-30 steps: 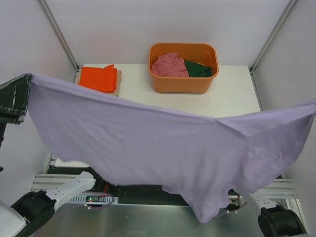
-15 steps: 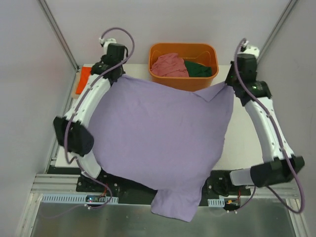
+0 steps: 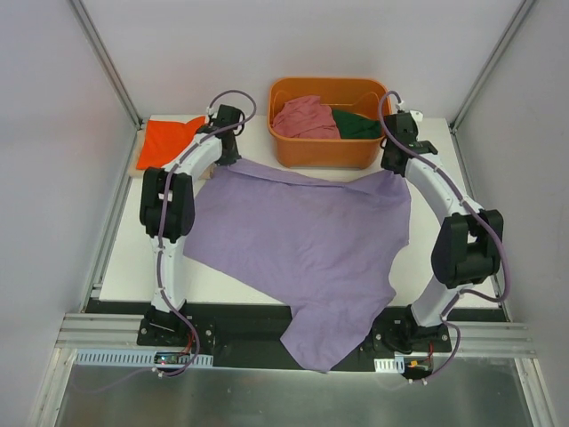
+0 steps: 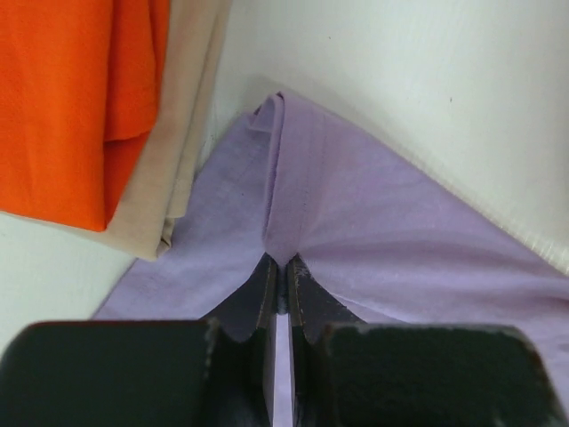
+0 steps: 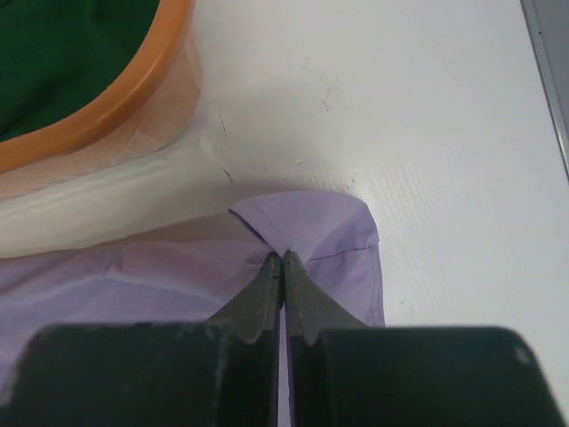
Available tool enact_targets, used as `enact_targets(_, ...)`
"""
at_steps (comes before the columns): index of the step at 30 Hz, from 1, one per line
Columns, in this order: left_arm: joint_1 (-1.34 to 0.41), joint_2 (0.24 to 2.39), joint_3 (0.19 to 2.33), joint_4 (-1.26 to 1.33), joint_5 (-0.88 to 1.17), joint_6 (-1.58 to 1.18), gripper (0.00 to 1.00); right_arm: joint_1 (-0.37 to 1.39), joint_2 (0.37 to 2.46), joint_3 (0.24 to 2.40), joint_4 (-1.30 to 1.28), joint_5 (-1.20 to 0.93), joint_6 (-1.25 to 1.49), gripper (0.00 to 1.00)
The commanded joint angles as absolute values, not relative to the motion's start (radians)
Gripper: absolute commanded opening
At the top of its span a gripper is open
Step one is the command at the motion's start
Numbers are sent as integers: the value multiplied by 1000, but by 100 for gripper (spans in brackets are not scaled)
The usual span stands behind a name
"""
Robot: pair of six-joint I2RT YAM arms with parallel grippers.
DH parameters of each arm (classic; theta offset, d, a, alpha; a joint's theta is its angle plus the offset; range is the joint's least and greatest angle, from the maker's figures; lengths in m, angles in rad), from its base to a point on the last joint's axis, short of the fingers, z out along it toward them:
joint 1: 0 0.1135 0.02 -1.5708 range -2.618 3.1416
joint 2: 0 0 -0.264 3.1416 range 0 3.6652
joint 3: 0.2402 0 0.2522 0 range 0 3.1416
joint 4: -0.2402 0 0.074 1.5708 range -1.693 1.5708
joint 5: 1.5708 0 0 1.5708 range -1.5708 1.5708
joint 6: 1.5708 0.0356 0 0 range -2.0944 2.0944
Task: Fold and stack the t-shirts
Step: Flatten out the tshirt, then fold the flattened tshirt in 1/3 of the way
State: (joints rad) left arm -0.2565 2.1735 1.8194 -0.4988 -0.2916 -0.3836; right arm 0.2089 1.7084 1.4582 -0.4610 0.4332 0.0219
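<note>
1. Two far corners of the lavender t-shirt (image 3: 302, 236) pinched, one in the left claw (image 4: 283, 267), one in the right claw (image 5: 283, 262), both pressed together on cloth.
2. Spread on the tabletop (image 3: 427, 169), near part hanging over the front edge.
3. Far left, folded orange t-shirt (image 3: 169, 140); pink t-shirt (image 3: 302, 116) and green t-shirt (image 3: 360, 124) inside the orange tub (image 3: 329, 153).

White tube-ish links are seen on the left arm (image 3: 194, 162) and right arm (image 3: 433, 184), with chunky black joints in between. Greyish-purple cables (image 3: 234, 92) are looped off the wrists. Black fingers (image 4: 264, 289) are tapered, kinda wedge-shaped.
</note>
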Motion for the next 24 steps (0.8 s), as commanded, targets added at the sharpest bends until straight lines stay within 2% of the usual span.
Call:
enact_targets(1,-212,2152,1841,-443,-247,-411,0,206,1706,1462,-410,428,58,1)
enact_targets(7,-184,2083,1738,-384,-167,-414,0,219,1600,1359,-430,388,97,1)
enact_targets(20,-120,1951,1608,-339,-69,-419,0,241,1152,977,-488,189,204,1)
enact_targets(24,-120,1928,1582,-337,-55,-416,0,285,1030,907,-526,186,264,1)
